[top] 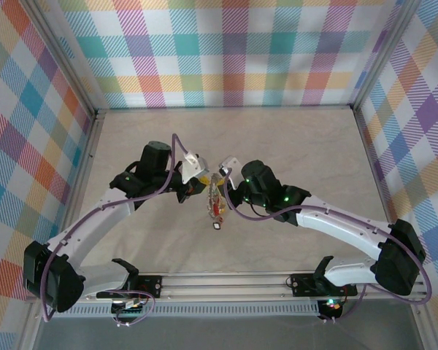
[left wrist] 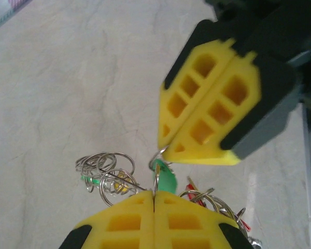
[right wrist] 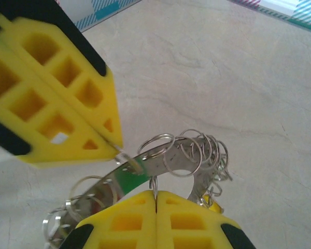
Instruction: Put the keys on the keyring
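The left gripper (left wrist: 154, 197) has its 2 yellow pads pressed together on a thin wire of the keyring (right wrist: 145, 167). The right gripper (right wrist: 155, 195), facing it tip to tip, is equally clamped on the same metal bunch. The keyring hangs between them above mid-table (top: 292, 146), with the keys (top: 216, 205), a green tag (left wrist: 166, 180) and small loose rings (left wrist: 101, 168) dangling from it.

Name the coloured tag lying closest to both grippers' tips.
The green tag, directly between the left gripper and the right gripper; the red tag sits off to one side, the yellow tag among rings on the other.
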Controlling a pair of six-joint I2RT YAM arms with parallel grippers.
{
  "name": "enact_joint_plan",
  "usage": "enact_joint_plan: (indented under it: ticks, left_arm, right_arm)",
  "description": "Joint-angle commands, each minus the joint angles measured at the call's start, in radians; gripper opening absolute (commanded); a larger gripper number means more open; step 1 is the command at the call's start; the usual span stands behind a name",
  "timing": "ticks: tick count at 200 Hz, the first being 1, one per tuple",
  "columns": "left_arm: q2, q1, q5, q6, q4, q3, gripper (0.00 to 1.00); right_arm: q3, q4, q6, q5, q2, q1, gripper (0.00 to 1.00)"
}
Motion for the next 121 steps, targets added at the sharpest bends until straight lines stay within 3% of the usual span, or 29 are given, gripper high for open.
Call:
enact_joint_plan:
  ticks: [1,57,121]
  left_arm:
    - [0.003,-0.01,-0.034,-0.076,0.088,-0.021,0.0]
    - [0.02,-0.015,-0.003,-0.14,0.183,-0.043,0.0]
    - [0.02,-0.021,0.006,-0.139,0.178,-0.045,0.0]
  right_arm:
    - [0.003,0.055,0.031,-0.015,-0.011,0.001,0.0]
    - [0.013,0.066,0.023,-0.034,0.015,0.002,0.0]
    - [0.051,0.043,0.066,0.058,0.045,0.002,0.0]
